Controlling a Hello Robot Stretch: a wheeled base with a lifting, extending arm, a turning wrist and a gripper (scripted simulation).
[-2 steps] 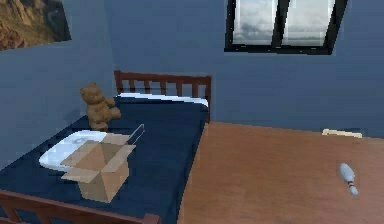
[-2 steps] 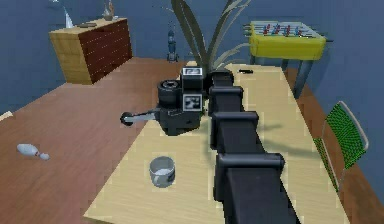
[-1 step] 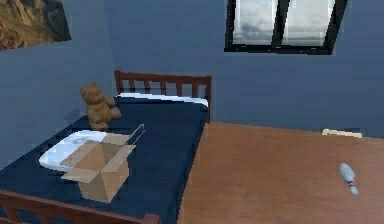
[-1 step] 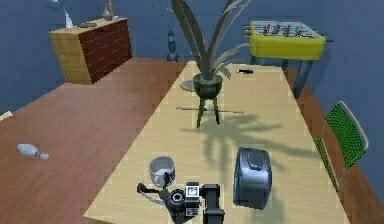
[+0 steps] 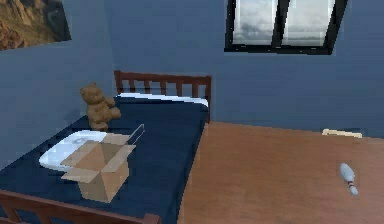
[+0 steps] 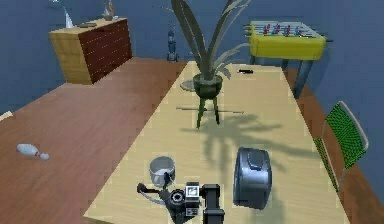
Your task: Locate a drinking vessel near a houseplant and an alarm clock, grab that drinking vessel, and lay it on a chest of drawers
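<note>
Near the plant [image 6: 205, 85], the mug [image 6: 163, 167] stands right at my gripper [image 6: 151, 189]; I cannot tell whether it holds anything.

1. Standing on the bench [image 6: 270, 120]: one houseplant [image 6: 207, 62], one pale cup [image 6: 162, 168] and one dark grey rounded object [image 6: 252, 178].
2. Around it: one green chair [image 6: 346, 135], one yellow football table [image 6: 287, 40] and one chest of drawers [image 6: 92, 50].
3. On the wooden floor: one white bottle-shaped thing [image 6: 32, 152].
4. By the blue wall: one bed [image 5: 170, 150], carrying one teddy bear [image 5: 97, 103], one open cardboard box [image 5: 100, 168] and two white pillow-like shapes [image 5: 62, 150].
5. On the walls: one window [image 5: 285, 25] of two panes and one picture [image 5: 33, 22].
</note>
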